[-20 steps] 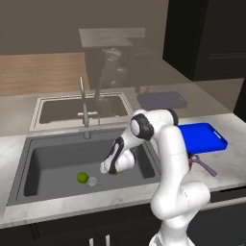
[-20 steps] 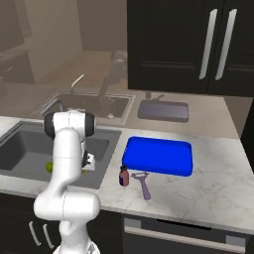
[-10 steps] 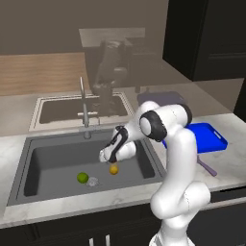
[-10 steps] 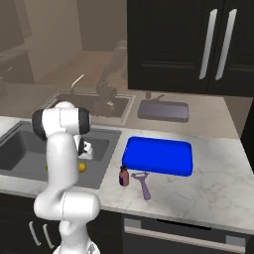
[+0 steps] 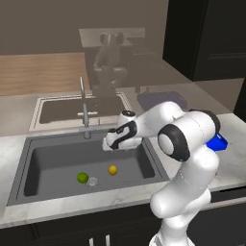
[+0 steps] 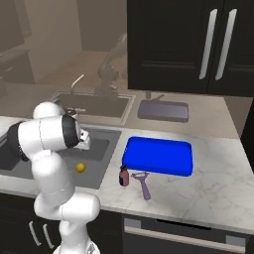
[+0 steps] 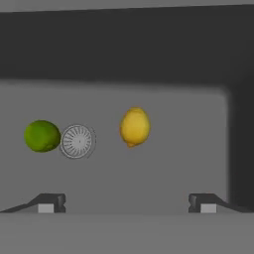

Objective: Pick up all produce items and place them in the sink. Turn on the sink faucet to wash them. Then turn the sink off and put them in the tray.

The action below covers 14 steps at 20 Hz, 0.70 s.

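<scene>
claw [image 7: 127, 202]: spread wide, holding nothing | lemon [image 7: 134, 127]: oval, matte yellow, below claw on dark grey sink [image 5: 48, 166] floor | lime [image 7: 42, 135]: round, green, touching ribbed metal drain [image 7: 77, 141]

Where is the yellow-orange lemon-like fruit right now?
The yellow-orange lemon-like fruit lies on the floor of the dark grey sink basin, right of the round metal drain and the green lime-like fruit.

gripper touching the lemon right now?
Apart. Hand view: the gripper is open, and bare sink floor separates its fingertips from the lemon.
</scene>
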Available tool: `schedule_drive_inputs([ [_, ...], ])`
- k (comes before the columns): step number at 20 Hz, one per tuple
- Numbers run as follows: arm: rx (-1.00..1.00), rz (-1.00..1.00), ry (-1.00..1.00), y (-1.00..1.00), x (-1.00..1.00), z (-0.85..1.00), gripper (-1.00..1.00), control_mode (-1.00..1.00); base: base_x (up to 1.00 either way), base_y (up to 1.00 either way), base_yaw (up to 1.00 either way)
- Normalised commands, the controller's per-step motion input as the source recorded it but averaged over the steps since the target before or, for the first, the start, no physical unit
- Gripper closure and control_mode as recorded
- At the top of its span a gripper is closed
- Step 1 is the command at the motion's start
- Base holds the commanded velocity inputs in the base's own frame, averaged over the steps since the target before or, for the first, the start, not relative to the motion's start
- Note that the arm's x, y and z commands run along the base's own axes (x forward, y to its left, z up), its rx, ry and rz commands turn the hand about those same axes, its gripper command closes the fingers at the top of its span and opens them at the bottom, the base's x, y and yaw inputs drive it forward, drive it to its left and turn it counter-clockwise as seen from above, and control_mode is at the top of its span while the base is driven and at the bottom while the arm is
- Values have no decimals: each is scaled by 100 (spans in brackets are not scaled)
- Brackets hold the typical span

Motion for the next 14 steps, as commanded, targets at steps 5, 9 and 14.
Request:
schedule_drive_inputs([
  [5,11,0,0,-5,0,80,-100,-100,0,0,0],
  [9,13,0,0,0,0,50,-100,-100,0,0,0],
  [14,7,0,-1,0,3,14,-100,-100,0,0,0],
])
